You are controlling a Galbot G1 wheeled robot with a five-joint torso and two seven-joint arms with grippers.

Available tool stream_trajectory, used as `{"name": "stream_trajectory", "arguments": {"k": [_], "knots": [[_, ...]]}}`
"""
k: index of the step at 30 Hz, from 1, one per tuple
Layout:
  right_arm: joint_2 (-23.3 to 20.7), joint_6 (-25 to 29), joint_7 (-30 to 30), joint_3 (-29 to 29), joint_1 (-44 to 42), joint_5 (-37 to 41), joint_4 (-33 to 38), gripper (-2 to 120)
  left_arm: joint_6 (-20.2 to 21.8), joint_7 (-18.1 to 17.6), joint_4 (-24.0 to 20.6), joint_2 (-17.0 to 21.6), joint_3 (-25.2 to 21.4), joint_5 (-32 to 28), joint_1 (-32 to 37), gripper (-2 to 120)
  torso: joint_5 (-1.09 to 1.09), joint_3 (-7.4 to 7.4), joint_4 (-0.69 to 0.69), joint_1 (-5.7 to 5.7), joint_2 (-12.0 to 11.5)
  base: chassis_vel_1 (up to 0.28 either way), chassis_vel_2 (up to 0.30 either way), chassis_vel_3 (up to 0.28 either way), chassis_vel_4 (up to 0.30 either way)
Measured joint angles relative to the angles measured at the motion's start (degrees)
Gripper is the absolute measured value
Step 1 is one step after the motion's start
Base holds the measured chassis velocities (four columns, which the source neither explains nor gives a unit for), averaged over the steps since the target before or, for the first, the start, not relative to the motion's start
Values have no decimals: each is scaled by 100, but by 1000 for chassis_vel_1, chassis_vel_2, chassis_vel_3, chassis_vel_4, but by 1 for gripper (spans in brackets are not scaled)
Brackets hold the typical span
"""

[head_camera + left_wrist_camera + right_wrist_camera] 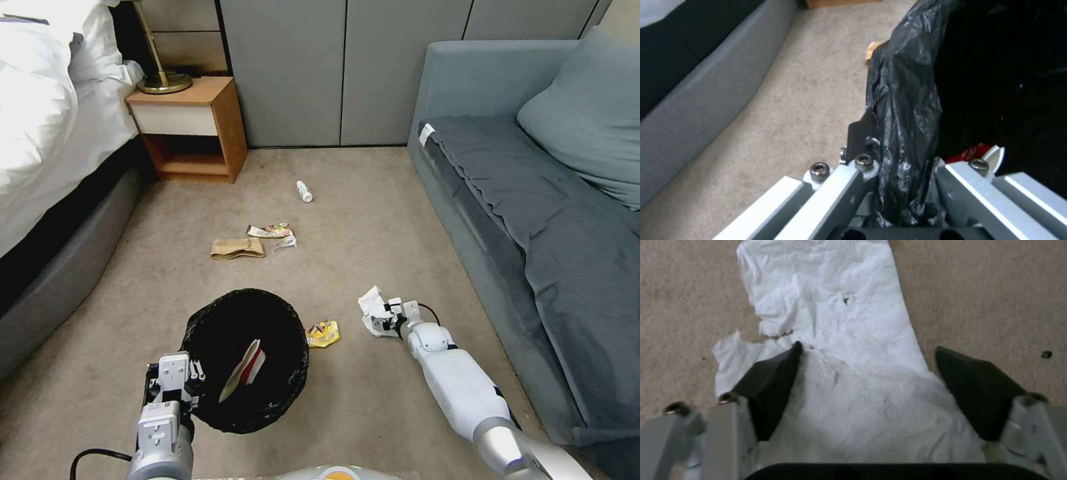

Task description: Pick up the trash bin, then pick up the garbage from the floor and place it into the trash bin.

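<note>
The trash bin (247,360), lined with a crinkly black bag, sits low in front of the robot over the beige carpet (373,220), its left rim pinched by the left gripper (902,186): in the left wrist view one finger (860,140) presses the outside of the bag-covered wall and the other lies inside the bin. A red-white packet (245,370) already lies inside against the black liner. To the right, the right gripper (867,380) reaches down to the floor with its jaws spread around a crumpled white tissue (373,308); the right wrist view shows the two dark fingertips (769,383) straddling the tissue, the left one touching the paper, the other just beside its edge over bare carpet. A yellow wrapper (323,333) lies on the carpet between the bin and the tissue, just beside the bin's rim. Farther off, a brown paper bag (237,248) and a colourful snack wrapper (272,231) lie near each other, and a small white bottle (304,191) rests beyond them toward the grey wall panels (347,67). A wooden nightstand (193,130) stands by the bed (47,120) on the left, a grey sofa (533,200) along the right.
</note>
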Motion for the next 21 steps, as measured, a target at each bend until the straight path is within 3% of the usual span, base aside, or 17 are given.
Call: {"name": "stream_trajectory", "arguments": {"k": [5, 14, 18, 21], "knots": [[3, 34, 23, 17, -95, 0, 35, 48, -7, 0, -3, 0, 6, 0, 0, 0, 0, -1, 1, -1, 1, 0, 0, 0, 0], [3, 39, 95, 31, -159, -1, 94, 22, -14, 0, -14, -4, 15, 5, -3, 0, 3, -1, 2, 0, 1, 0, 0, 0, 0], [-16, 40, 143, 31, -183, 0, 133, 3, -17, 0, -19, -3, 15, 6, -1, 0, 2, 0, 3, 0, 1, 0, 0, 0, 0], [-49, 48, 199, 32, -237, 3, 224, 0, -17, 0, -20, -1, 23, 1, -2, 0, -2, 1, -2, 0, 1, 0, 0, 0, 0]]}}
